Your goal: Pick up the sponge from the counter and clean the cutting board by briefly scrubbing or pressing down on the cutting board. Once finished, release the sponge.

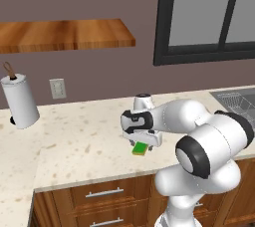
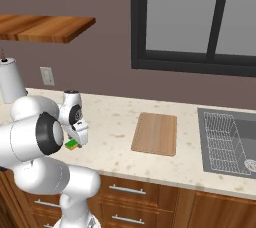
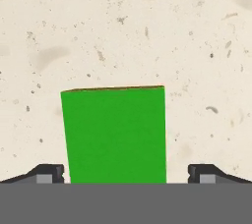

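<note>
Mauve wall [image 2: 105,32]; dark-framed window [image 2: 200,22]; wooden shelf [image 1: 64,34]; steel sink [image 2: 227,142]; wooden drawers [image 1: 99,196].

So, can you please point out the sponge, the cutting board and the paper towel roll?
sponge [image 3: 115,134]: hand view, middle of its green top face.
cutting board [image 2: 155,133]: right base view, centre of the wooden slab.
paper towel roll [image 1: 20,101]: left base view, middle of its white side.

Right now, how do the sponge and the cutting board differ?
The sponge is bright green; the board is light-brown wood. The sponge is a small block, the board a thin slab several times larger. The sponge sits between the open pincer fingers; the board lies apart, untouched. Both are rectangular and rest on the counter.
</note>
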You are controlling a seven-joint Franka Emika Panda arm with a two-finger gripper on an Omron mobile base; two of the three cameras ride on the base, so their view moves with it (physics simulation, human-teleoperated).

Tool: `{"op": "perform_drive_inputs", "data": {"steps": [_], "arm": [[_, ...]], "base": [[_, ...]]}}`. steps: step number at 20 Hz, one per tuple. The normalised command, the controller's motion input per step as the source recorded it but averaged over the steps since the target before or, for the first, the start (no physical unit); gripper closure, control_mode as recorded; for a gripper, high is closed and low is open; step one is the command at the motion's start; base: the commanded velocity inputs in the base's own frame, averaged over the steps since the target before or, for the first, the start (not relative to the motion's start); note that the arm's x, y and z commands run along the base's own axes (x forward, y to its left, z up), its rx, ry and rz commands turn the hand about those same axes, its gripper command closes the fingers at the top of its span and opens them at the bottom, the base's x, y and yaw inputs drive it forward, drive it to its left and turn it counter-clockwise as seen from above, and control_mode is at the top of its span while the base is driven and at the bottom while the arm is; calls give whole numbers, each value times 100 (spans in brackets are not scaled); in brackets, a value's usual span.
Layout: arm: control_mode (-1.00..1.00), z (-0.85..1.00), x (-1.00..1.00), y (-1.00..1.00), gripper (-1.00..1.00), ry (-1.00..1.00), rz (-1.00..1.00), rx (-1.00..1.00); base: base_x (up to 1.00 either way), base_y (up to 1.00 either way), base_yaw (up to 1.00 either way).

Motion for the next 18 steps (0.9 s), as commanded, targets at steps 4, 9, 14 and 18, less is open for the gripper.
{"op": "perform_drive_inputs", "data": {"steps": [4,9,14,18], "arm": [[-100,1,0,0,-100,0,0,0],[-100,4,-7,0,-100,0,0,0],[-100,-3,2,0,-100,0,0,0],[-100,-21,0,0,-100,0,0,0]], "base": [[0,0,0],[0,0,0],[0,0,0],[0,0,0]]}}
